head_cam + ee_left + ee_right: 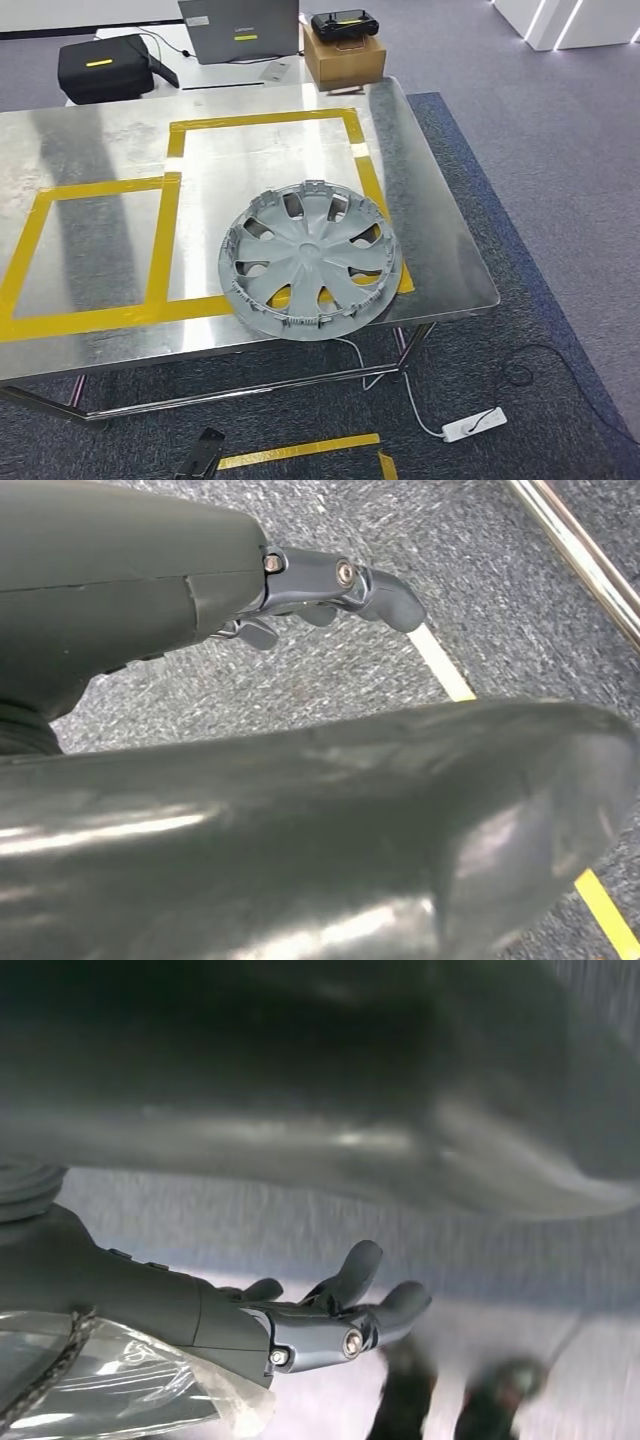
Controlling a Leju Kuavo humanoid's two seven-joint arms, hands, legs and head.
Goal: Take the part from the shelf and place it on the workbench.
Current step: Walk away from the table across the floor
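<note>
Resting: one hubcap (309, 260), one workbench (90, 140).

Grey spoked part (308, 258) lies on the silver workbench (90, 140) striped with yellow tape (160, 245).

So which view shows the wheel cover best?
The head view: the grey wheel cover lies whole and flat on the steel workbench, overlapping the yellow tape. The wrist views look past hanging hands at the floor, with none of it.

Wheel cover (308, 258) lay on workbench (90, 140), near its front right corner, over tape lines (162, 240). Laptop (240, 28), case (106, 66), box (343, 55) sat behind. Power strip (474, 424) on floor (543, 140).
</note>
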